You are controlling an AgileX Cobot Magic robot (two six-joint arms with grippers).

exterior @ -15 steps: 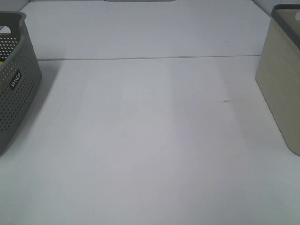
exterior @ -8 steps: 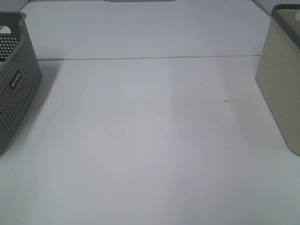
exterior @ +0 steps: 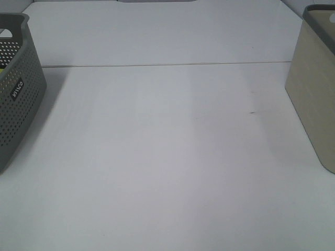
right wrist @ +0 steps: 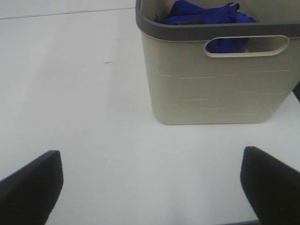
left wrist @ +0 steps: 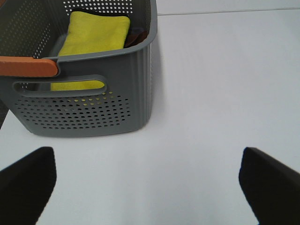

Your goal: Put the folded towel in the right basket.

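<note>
Left gripper (left wrist: 147, 187) and right gripper (right wrist: 150, 187) are spread wide, nothing held. Folded yellow towel (left wrist: 96, 35) is seen lying flat in the grey basket (left wrist: 101, 110) at the table's left edge (long axis along the basket's length). Cream basket (right wrist: 220, 89) at the right edge holds blue cloth (right wrist: 206, 14).

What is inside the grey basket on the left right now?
A folded yellow towel lies in the grey basket, with something dark beside it. The basket wall hides what lies beneath them.
</note>
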